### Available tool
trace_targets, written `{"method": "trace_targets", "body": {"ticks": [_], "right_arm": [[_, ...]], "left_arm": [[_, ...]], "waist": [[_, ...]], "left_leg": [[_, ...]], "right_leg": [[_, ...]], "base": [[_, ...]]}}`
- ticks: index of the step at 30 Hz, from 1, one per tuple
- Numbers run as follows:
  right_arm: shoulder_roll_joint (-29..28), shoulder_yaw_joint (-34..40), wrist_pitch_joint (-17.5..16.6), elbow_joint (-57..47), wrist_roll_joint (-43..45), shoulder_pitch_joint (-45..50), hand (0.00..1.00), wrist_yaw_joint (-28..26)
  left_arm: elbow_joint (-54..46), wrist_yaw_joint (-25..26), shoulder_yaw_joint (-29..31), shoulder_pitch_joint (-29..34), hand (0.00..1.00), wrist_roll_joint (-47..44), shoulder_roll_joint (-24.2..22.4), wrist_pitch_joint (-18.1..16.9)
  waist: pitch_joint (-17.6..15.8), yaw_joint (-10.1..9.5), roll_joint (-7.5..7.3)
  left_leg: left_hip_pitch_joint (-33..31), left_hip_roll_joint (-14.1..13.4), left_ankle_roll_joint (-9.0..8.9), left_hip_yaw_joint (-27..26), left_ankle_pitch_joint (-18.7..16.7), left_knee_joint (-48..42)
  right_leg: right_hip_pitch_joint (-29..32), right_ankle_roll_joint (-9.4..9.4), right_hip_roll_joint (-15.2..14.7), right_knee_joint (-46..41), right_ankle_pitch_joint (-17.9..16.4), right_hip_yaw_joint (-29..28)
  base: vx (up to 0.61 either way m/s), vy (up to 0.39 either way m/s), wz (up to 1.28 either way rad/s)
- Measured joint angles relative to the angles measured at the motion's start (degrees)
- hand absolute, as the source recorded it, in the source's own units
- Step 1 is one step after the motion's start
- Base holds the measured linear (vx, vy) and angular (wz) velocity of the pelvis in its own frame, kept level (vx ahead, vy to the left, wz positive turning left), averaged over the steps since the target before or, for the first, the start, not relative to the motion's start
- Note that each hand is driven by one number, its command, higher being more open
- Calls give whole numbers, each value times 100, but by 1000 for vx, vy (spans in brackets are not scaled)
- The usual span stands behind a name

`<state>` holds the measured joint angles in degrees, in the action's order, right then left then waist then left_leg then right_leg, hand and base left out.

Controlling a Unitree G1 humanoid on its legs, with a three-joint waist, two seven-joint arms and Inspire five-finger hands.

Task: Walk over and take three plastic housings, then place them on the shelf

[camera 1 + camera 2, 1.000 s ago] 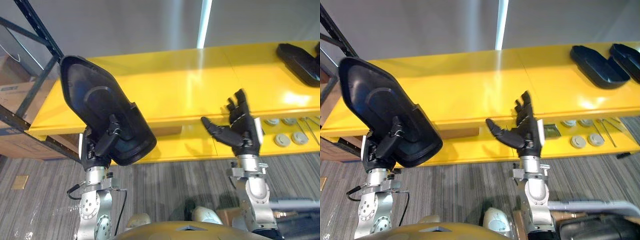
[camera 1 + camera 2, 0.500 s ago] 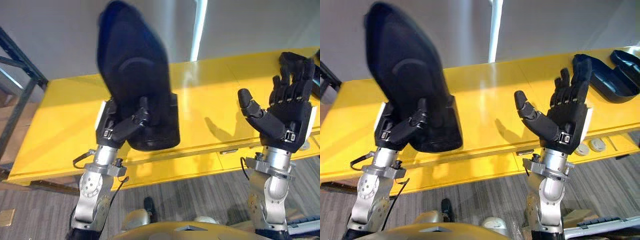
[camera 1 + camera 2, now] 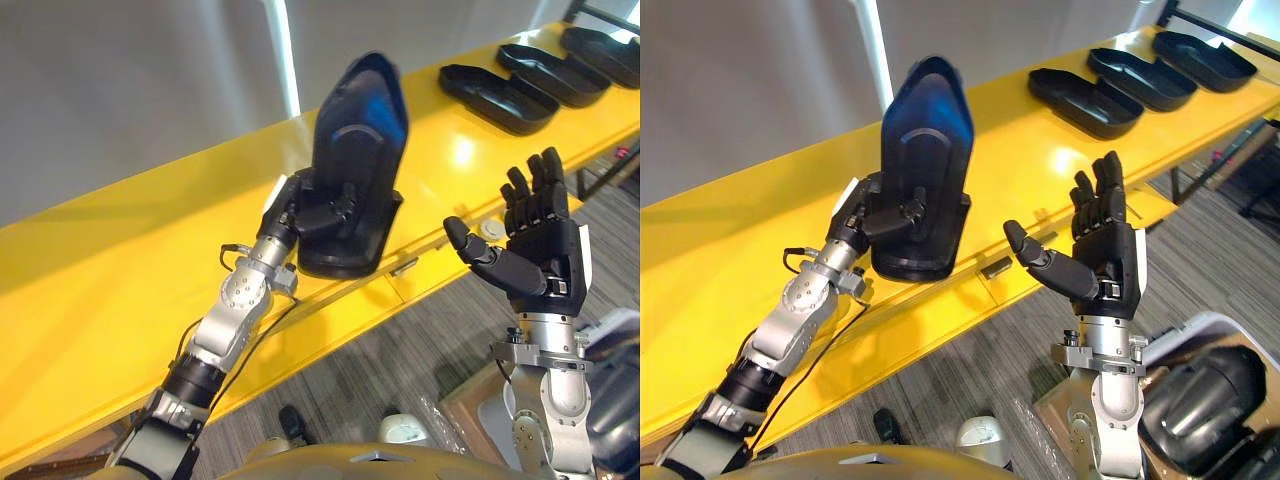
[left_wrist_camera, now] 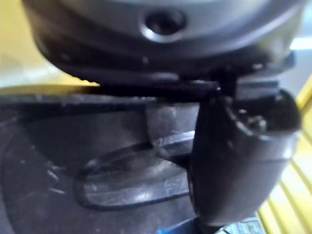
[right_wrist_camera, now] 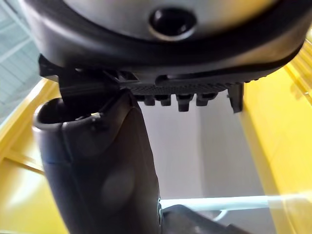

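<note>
Ok so the left hand (image 3: pixel 318 212) has one black housing (image 3: pixel 360 130) clamped at its broad end. The thumb (image 4: pixel 234 161) is pressed onto the hollow inner face next to that raised oval ridge, and the fingers are wrapped round the back. The housing stands pretty much upright, narrow tip pointing up, over the front part of the yellow shelf (image 3: pixel 120 270). I honestly can't tell if the bottom edge is touching the shelf or floating just above it.

The right hand (image 3: pixel 540 265) is up in front of the shelf edge with nothing in it, fingers straight, thumb stuck out sideways, palm open.

Further along the shelf on the robot's right, three more housings (image 3: pixel 490 95) lie in a row, hollow side up, well apart from the held one.

My take on handling: it looks like a thin moulded shell, so light and fairly stiff, but glossy, so I'd guess a bit slippery. It's long too, so gripped at one end the tip probably wants to swing about. The rim of the broad end seems the sensible place to hold, thumb inside and fingers outside, like it's doing now. It probably won't break, but I'd lay it down flat with the hollow side up rather than let go while it's standing, since it'd likely tip over.
</note>
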<state>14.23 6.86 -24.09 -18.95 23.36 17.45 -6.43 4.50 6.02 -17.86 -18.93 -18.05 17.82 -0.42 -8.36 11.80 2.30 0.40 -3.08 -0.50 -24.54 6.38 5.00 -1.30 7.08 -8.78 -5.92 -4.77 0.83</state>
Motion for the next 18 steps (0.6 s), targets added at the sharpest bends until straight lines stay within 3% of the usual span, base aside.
{"method": "trace_targets", "body": {"ticks": [7,11,18], "right_arm": [[98,21,2,11,224,-27,100,-509],[98,-17,2,16,248,-25,100,-619],[31,-316,17,17,208,-28,100,-701]], "left_arm": [[1032,1122,597,-828,0,-164,64,85],[1459,1692,774,-1254,0,-524,68,195],[1828,1716,815,-1578,0,-1577,63,580]], "waist": [[-76,267,103],[-170,294,125],[-305,406,129]], "left_leg": [[-2,-83,-33,-273,66,-12],[-11,-137,-38,-368,107,-10],[-35,-145,-10,-309,168,6]], "right_leg": [[171,-42,130,20,138,-312],[231,-42,184,37,206,-420],[218,-35,197,40,236,-386]], "base": [[-25,5,-25],[-10,2,-12],[-6,4,3]]}}
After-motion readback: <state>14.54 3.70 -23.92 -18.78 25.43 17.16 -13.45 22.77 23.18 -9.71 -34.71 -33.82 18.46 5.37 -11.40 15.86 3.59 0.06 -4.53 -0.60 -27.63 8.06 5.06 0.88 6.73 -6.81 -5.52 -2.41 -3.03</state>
